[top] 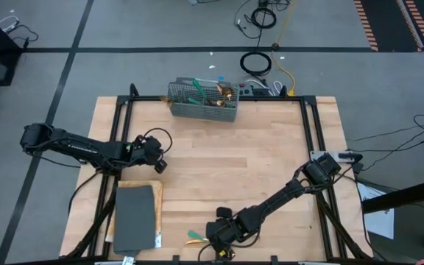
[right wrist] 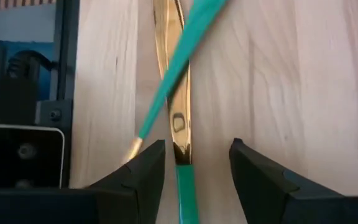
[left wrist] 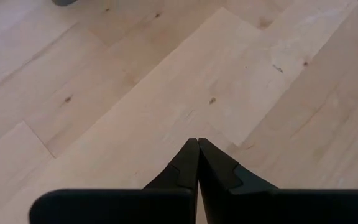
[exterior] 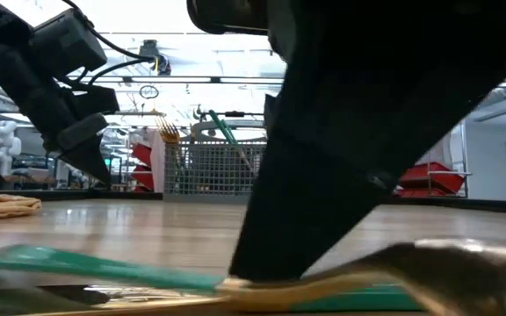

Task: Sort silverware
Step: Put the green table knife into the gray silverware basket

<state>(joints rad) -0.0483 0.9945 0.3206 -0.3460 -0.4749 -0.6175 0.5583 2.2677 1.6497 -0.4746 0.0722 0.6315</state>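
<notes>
Two pieces of silverware lie crossed at the table's near edge. One is a gold piece (right wrist: 178, 118) with a teal handle (right wrist: 185, 193). A second teal handle (right wrist: 179, 59) slants over it. My right gripper (right wrist: 197, 158) is open and low over the table, one finger on each side of the gold piece, which runs along the fingers. In the high view this gripper (top: 216, 237) is beside the green handle (top: 194, 235). More silverware (top: 216, 92) stands in the grey mesh basket (top: 190, 107) at the far edge. My left gripper (top: 159, 160) is shut above bare wood at the left.
A dark grey pad (top: 135, 217) lies on a tan cloth (exterior: 3, 206) at the near left. Black frame rails (top: 116, 125) run along the table's sides. Cables (top: 256, 62) lie on the floor beyond the far edge. Bare wood fills the middle of the table (top: 234, 162).
</notes>
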